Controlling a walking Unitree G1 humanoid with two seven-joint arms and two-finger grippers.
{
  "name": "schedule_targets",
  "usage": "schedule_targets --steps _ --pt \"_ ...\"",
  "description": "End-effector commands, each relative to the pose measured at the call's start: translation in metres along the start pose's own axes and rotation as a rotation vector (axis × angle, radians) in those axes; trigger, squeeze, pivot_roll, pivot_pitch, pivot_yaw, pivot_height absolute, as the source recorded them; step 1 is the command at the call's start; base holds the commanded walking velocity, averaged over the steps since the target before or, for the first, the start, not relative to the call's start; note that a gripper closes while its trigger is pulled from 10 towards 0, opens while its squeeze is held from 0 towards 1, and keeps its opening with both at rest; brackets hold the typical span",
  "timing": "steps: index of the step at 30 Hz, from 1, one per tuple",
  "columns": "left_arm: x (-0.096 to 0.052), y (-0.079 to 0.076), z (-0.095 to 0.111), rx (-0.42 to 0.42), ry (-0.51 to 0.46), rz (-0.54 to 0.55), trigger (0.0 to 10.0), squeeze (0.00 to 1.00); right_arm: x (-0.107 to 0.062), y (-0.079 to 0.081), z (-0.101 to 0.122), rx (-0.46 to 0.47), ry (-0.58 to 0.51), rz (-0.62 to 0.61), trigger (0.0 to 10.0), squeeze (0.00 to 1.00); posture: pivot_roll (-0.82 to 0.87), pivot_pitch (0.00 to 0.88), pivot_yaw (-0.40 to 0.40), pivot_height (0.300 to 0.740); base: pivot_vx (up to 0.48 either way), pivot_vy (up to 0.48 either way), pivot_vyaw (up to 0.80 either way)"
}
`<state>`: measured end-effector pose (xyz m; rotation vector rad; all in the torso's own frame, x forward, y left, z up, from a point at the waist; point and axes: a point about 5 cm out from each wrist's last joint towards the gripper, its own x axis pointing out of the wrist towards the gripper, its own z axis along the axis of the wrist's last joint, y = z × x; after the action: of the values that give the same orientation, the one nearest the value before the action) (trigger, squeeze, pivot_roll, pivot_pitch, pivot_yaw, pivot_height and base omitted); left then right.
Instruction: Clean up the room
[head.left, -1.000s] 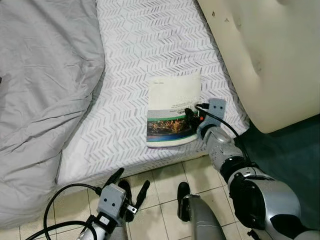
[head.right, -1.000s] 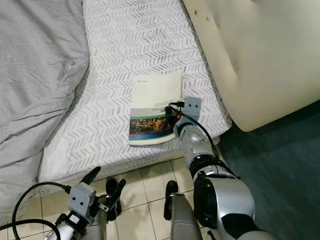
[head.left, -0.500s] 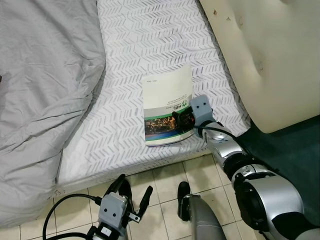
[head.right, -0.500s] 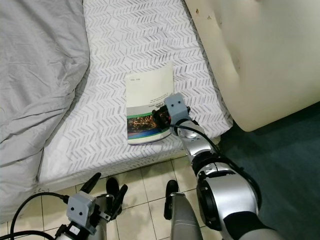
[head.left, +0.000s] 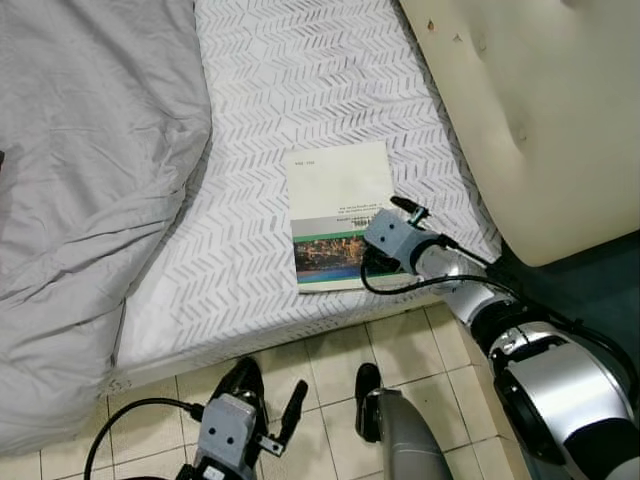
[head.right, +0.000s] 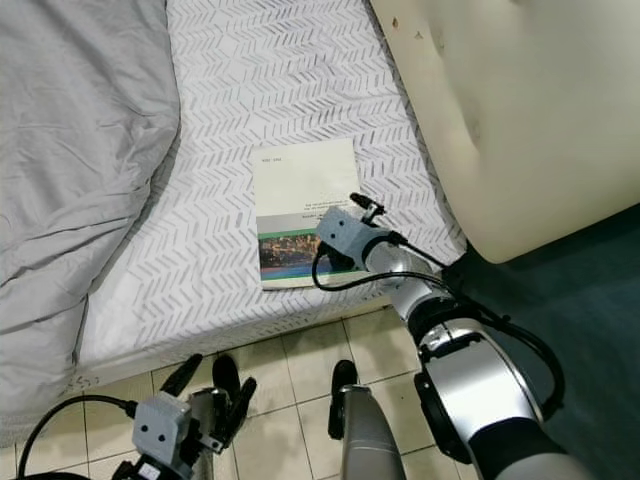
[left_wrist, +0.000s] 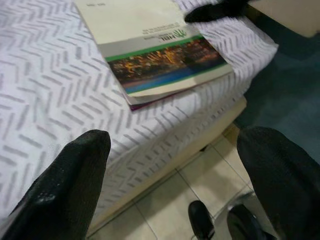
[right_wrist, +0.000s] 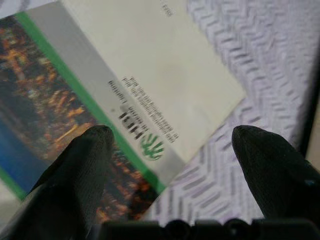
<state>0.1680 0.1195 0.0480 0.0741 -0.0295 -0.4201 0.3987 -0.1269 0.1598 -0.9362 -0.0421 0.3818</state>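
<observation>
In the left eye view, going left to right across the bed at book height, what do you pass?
Grey duvet → bare patterned sheet → book → right hand, open over the book's corner → cream cushion.

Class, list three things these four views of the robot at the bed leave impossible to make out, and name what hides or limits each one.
- The book: its small cover print is too small and blurred to read, even in the right wrist view.
- The book's near right corner, head views: covered by the right end effector.
- The grey duvet: cut off by the picture's left edge.
</observation>
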Motion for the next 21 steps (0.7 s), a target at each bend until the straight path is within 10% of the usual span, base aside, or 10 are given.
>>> schedule_targets --steps 1,8,12,21 --pt "-0.009 -0.007 -0.012 -0.006 0.078 -0.011 10.0 0.0 -0.001 0.0 -0.002 -0.015 -0.001 0.0 10.0 0.0 0.05 0.553 -0.042 0.74 0.0 0.0 0.0" --pt "-0.002 0.026 -0.019 -0.019 0.182 0.217 10.0 0.0 -0.009 -0.001 -0.015 0.549 -0.048 -0.099 10.0 0.0 0.03 0.393 -0.053 0.74 0.0 0.0 0.0" --pt "0.012 0.069 -0.01 0.061 0.157 0.332 10.0 0.0 -0.024 -0.009 -0.045 0.933 -0.027 -0.251 10.0 0.0 0.02 0.271 -0.05 0.74 0.0 0.0 0.0" --pt "0.046 0.1 0.016 0.089 0.075 0.394 10.0 0.0 -0.053 0.034 -0.063 1.062 -0.083 -0.336 10.0 0.0 -0.01 0.033 -0.014 0.74 0.0 0.0 0.0"
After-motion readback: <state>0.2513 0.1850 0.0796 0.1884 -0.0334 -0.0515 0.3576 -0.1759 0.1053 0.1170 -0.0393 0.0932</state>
